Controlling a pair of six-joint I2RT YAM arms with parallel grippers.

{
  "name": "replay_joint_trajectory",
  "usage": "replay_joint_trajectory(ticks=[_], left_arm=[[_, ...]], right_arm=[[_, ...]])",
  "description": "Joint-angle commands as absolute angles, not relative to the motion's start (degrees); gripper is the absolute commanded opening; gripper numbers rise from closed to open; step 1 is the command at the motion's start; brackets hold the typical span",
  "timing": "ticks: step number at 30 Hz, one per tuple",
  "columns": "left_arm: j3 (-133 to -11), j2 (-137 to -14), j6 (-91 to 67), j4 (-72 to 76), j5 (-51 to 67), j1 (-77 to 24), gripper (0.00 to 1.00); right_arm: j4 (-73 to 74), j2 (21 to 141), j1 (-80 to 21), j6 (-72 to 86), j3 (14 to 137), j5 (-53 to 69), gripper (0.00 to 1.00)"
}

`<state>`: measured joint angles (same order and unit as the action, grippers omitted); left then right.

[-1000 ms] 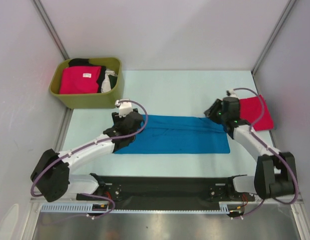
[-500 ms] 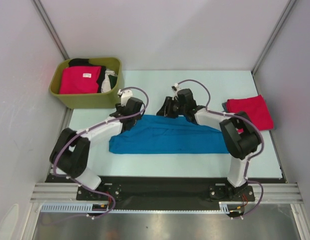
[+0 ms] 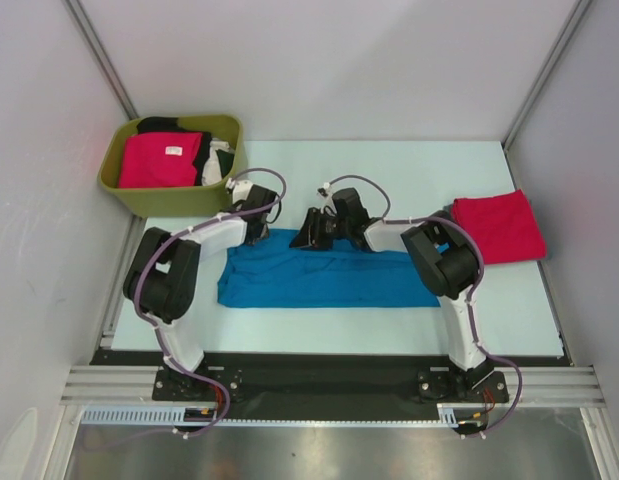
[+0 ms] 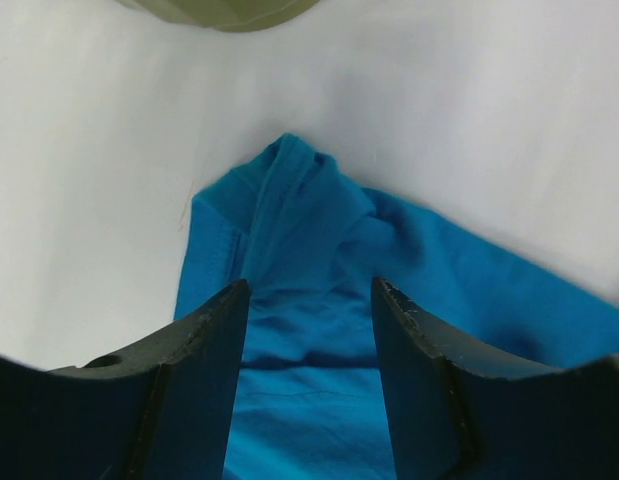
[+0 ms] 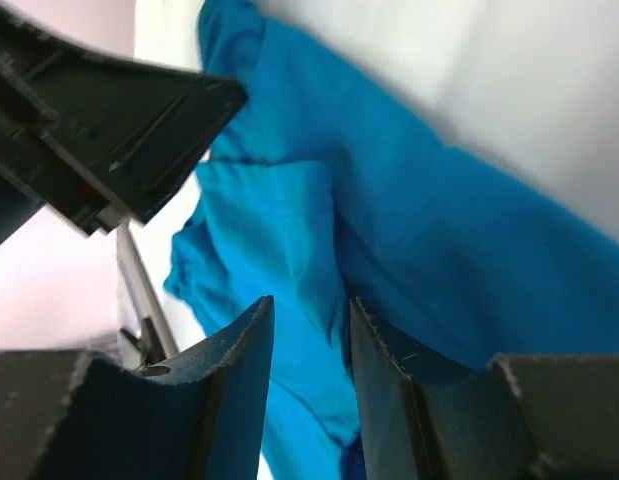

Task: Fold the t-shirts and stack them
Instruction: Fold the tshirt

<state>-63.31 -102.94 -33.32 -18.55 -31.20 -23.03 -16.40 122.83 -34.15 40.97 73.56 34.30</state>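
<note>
Right now the blue t-shirt (image 3: 329, 280) lies as a long band across the middle of the top view, flat on the pale table (image 3: 389, 170), and I have both arms over its upper left part. In its own wrist view my left gripper (image 4: 311, 290) stands with the jaws partway apart and a raised ridge of cloth running up between them to a pucker at the shirt's corner. I cannot tell whether they actually bite. My right gripper (image 5: 309, 305) is drawn narrow, with a fold of blue running into the gap, which I have not yet pinched. A red t-shirt (image 3: 499, 228) sits folded at the right. The crimson-pink t-shirt (image 3: 159, 160) waits in the olive tub (image 3: 169, 203) at upper left. I judge this cloth light, limp and apt to slide on the smooth surface, so it will sag wherever I don't support it. I'd take it at corners or hems, pinching through every layer.
</note>
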Motion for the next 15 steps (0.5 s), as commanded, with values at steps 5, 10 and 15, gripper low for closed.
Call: replay_joint_trajectory(ticks=[5, 10, 15], left_arm=[[-66.5, -105.3, -35.6, -25.0, -33.7, -22.2, 0.57], [-65.6, -105.0, -35.4, -25.3, -35.3, -21.8, 0.57], [-65.0, -104.0, -35.2, -25.9, -36.3, -21.1, 0.57]], right_arm=[[-19.6, 120.4, -37.2, 40.5, 72.9, 41.8, 0.4], [-12.3, 115.4, -38.4, 34.6, 68.0, 40.4, 0.37], [-8.5, 108.6, -38.3, 30.1, 61.6, 36.1, 0.36]])
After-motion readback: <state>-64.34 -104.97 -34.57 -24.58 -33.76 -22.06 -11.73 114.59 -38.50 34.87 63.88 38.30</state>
